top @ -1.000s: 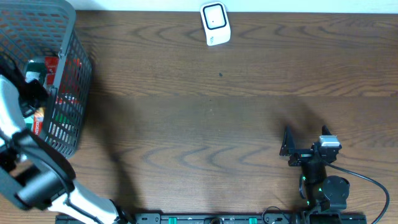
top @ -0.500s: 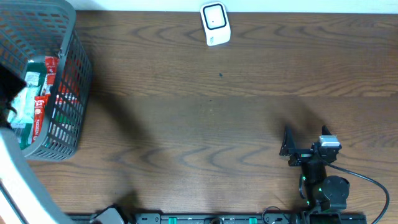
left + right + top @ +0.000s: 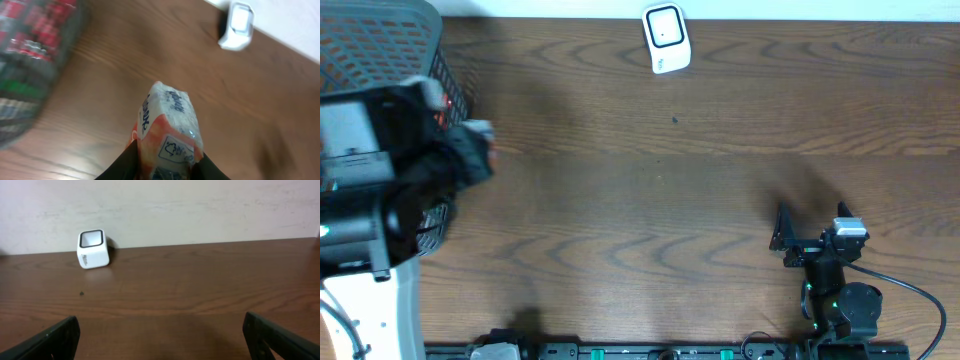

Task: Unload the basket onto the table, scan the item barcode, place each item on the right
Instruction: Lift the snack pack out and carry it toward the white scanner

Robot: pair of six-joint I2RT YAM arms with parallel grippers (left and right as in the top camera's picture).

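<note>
Left gripper (image 3: 167,167) clamped on white-and-orange packet (image 3: 170,125), lower centre of its wrist view; right gripper (image 3: 162,340) jaws wide apart, empty; white scanner (image 3: 666,38) top centre overhead; grey basket (image 3: 380,40) upper left

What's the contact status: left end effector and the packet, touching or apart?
Touching. Left wrist view: the left end effector clamps the packet, fingers against both sides.

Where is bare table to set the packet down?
The brown wooden table is bare across its middle, between the grey plastic mesh basket, the white box-shaped scanner and the right arm. Crowded at the left, around basket and left arm.
</note>
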